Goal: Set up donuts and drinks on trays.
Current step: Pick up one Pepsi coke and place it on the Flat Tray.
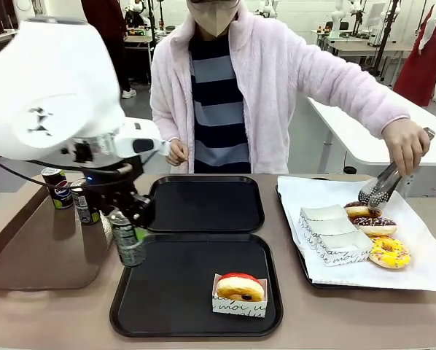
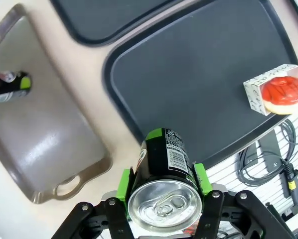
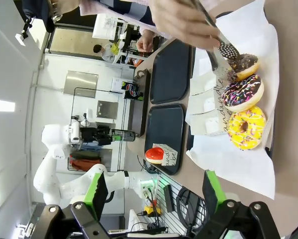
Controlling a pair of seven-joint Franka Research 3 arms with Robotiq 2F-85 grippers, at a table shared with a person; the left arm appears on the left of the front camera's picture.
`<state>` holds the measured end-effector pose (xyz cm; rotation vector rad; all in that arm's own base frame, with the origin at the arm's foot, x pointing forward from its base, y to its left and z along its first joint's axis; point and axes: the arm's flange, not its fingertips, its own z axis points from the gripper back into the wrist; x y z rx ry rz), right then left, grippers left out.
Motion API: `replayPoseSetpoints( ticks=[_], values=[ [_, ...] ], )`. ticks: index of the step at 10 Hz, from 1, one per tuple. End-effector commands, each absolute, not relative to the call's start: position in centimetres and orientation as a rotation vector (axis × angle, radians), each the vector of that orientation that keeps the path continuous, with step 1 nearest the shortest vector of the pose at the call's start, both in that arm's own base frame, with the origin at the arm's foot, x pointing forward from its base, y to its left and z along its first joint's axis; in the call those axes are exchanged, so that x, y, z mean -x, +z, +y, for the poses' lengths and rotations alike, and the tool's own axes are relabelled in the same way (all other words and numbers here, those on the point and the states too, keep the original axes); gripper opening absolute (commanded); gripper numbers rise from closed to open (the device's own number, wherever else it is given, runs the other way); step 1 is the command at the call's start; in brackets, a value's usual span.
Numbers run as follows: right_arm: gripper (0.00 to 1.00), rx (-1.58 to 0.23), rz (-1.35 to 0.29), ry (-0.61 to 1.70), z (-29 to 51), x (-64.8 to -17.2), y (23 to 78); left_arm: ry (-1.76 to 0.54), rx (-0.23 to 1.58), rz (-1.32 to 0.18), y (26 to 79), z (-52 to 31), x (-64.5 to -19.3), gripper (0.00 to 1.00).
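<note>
My left gripper [image 2: 163,181] pinches the can [image 2: 164,154] at the near tray [image 2: 199,74]'s left rim, probably to leave its donut [image 2: 281,94] room, while my right gripper [image 3: 154,185] hangs spread and empty.

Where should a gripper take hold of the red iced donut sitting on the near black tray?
Probably by the white paper sleeve, low down, pinching its lettered front and the opposite face. Come from above: bare tray lies all around it, and the donut sticks out of the sleeve with its red icing exposed, so a low pinch on paper spares the icing.
</note>
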<state>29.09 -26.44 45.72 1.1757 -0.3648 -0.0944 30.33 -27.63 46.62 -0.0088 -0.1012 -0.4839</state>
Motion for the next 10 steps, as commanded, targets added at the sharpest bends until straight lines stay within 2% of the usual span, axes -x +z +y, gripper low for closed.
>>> replayPoseSetpoints(
  ticks=[1,5,10],
  values=[
    [1.0,-1.177,-0.375,-0.094,-26.5,-29.1,45.6,-0.522,-0.015,-0.131,45.5,-30.1,-30.4,0.58],
    [1.0,-1.177,-0.375,-0.094,-26.5,-29.1,45.6,-0.602,0.03,-0.153,41.0,-30.9,-29.9,0.58],
    [1.0,-1.177,-0.375,-0.094,-26.5,-29.1,45.6,-0.607,0.02,-0.128,38.5,-30.8,-30.4,0.58]
  ],
)
